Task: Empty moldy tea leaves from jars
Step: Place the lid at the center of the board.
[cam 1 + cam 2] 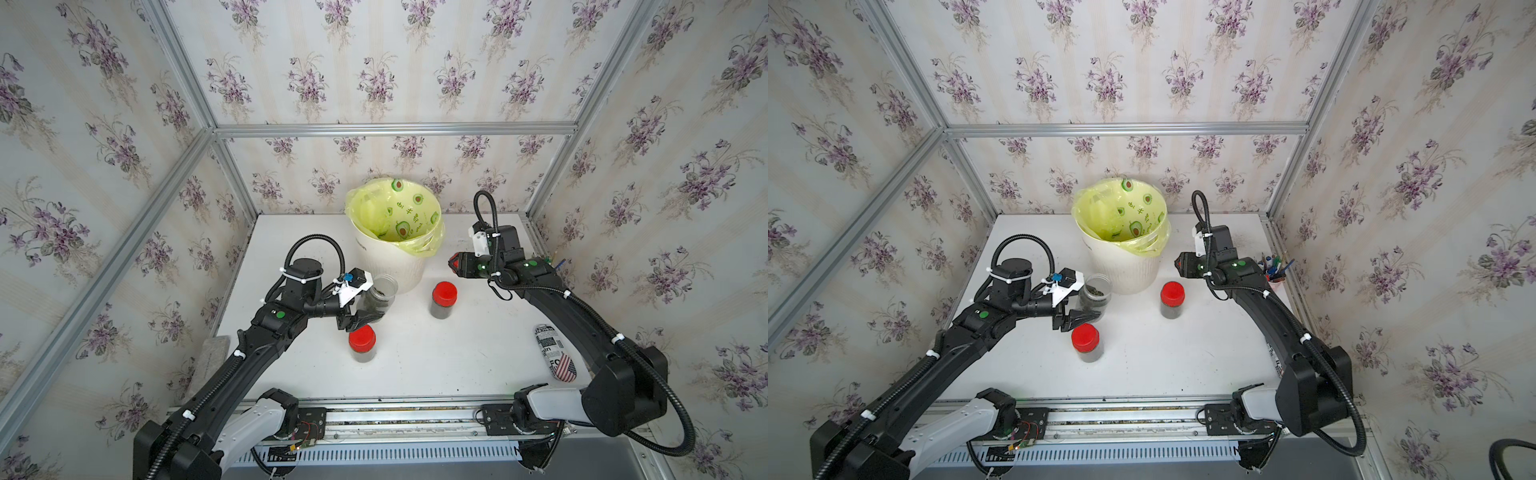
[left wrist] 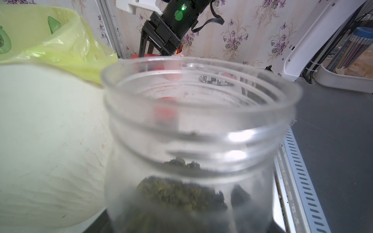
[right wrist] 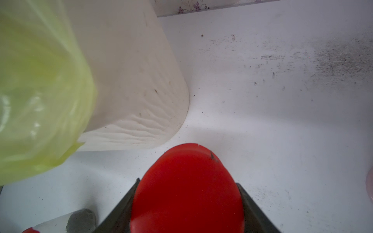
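Note:
My left gripper (image 1: 368, 318) is shut on an uncapped clear jar (image 1: 380, 295), held upright just left of the cream bin (image 1: 386, 266). Dark moldy tea leaves (image 2: 181, 191) fill the jar's lower part; the jar's wall hides my left fingers in the left wrist view. My right gripper (image 1: 455, 264) hovers right of the bin, shut on a loose red cap (image 3: 187, 191). Two capped jars with dark contents stand on the table in both top views, one near the middle right (image 1: 444, 299) and one in front of my left gripper (image 1: 362, 343).
The bin is lined with a yellow avocado-print bag (image 1: 395, 212) and stands at the back centre. A pink pen cup (image 1: 1273, 270) sits at the right edge behind my right arm. A printed pencil case (image 1: 555, 353) lies front right. A grey block (image 1: 212, 357) lies at the left edge.

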Robot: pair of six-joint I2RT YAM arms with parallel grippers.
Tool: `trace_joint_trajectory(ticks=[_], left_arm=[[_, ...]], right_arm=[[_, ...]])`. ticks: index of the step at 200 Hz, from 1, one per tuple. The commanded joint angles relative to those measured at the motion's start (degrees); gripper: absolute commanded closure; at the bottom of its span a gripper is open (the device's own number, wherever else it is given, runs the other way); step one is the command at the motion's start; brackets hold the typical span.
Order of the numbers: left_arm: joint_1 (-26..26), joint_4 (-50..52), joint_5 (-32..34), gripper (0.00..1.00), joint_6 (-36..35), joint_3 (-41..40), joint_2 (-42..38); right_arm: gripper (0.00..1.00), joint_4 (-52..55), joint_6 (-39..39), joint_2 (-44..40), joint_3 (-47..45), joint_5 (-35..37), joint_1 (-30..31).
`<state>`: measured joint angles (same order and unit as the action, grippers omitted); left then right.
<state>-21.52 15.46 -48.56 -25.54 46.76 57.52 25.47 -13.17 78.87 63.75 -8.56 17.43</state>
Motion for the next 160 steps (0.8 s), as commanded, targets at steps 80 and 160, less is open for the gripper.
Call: trace_joint_trajectory(ticks=[80, 160], left_arm=[[0.0, -1.0, -0.2, 0.57, -0.9, 0.3, -0.5], [0.0, -1.0, 0.7, 0.57, -1.0, 0.2, -0.9]], right_arm=[[0.43, -13.3, -3.0, 18.9, 5.0, 2.0, -2.8], [0.43, -16.5, -3.8, 32.9, 11.7, 2.1, -2.9]])
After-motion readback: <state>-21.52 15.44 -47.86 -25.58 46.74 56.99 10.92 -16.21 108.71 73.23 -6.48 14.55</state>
